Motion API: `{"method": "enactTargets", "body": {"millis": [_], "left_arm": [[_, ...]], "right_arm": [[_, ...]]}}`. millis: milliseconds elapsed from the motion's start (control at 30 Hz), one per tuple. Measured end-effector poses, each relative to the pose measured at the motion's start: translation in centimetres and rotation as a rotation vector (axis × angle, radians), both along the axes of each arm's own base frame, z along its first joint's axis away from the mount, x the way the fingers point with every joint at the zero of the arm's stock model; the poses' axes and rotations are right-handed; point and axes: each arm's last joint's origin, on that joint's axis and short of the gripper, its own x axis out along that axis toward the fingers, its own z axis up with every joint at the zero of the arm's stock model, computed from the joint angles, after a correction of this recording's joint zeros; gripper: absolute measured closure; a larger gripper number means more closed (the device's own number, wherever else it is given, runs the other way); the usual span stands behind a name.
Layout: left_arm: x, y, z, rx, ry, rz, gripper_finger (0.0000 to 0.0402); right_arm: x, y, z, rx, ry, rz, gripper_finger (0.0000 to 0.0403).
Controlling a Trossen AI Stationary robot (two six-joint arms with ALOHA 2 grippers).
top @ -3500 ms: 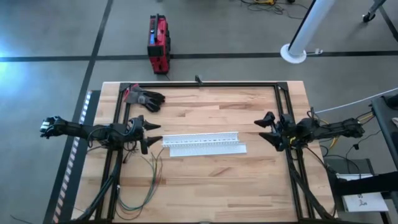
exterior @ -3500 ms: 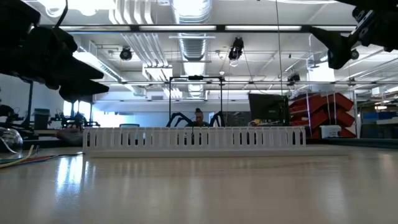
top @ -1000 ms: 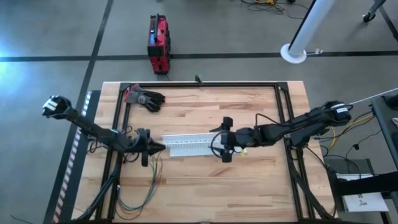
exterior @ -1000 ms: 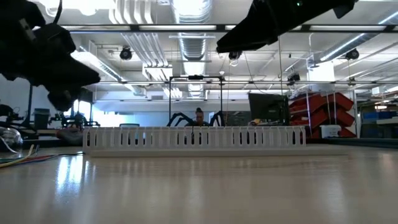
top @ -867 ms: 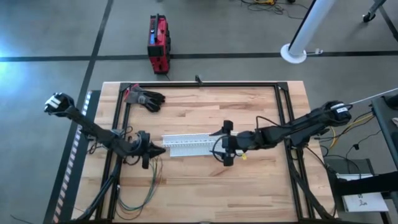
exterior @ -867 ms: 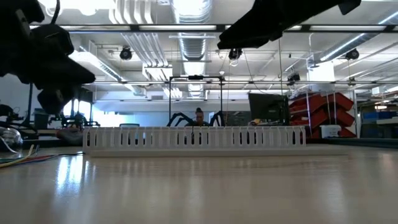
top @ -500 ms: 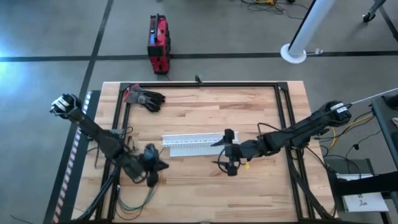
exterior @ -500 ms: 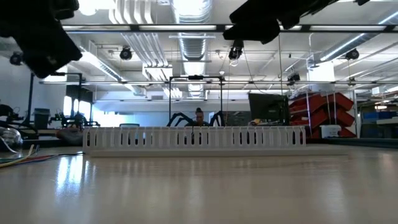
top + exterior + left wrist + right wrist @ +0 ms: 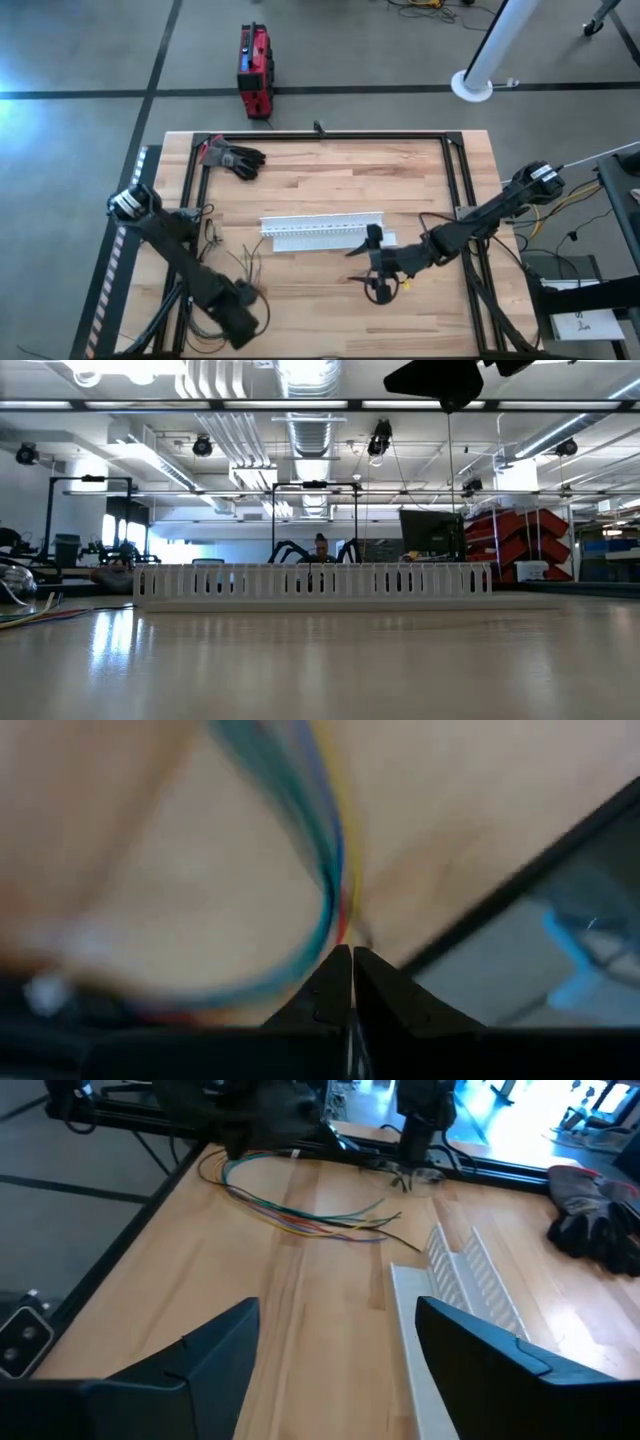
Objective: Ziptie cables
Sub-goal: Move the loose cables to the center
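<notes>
Hovering at seven o'clock, the left gripper [image 9: 350,965], fingers pressed together and holding nothing, risked snagging the cables [image 9: 325,850]; the right gripper [image 9: 330,1350] gaped empty.

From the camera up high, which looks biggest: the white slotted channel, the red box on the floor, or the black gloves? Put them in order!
1. White slotted channel, the longest.
2. Red box; it sits lower, on the floor, so it may really be bigger.
3. Black gloves, smallest, though close to the box.

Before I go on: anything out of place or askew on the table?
Mostly fine. The loose bunch of thin coloured cables sprawls in a loop near the table's left front corner, unbundled. A dark work glove lies at the far left, away from the white slotted channel.
</notes>
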Motion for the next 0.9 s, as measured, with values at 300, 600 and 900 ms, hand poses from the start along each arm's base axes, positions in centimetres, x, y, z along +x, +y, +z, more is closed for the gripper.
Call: {"method": "enactTargets", "body": {"millis": [300,600,900], "left_arm": [[-1.9,-3.9,-2.1,-0.162,0.355,-0.072,0.0402],[-3.0,-4.3,-4.4,-0.232,0.437,-0.239,0.0401],[-4.1,-5.0,-7.8,-0.335,0.49,-0.476,0.0401]], "right_arm": [[0.0,0.0,-0.1,-0.056,-0.001,0.025,0.018],[-0.1,-0.1,-0.2,-0.116,-0.007,0.034,0.02],[0.1,-0.4,-0.2,-0.173,-0.009,0.048,0.0202]]}}
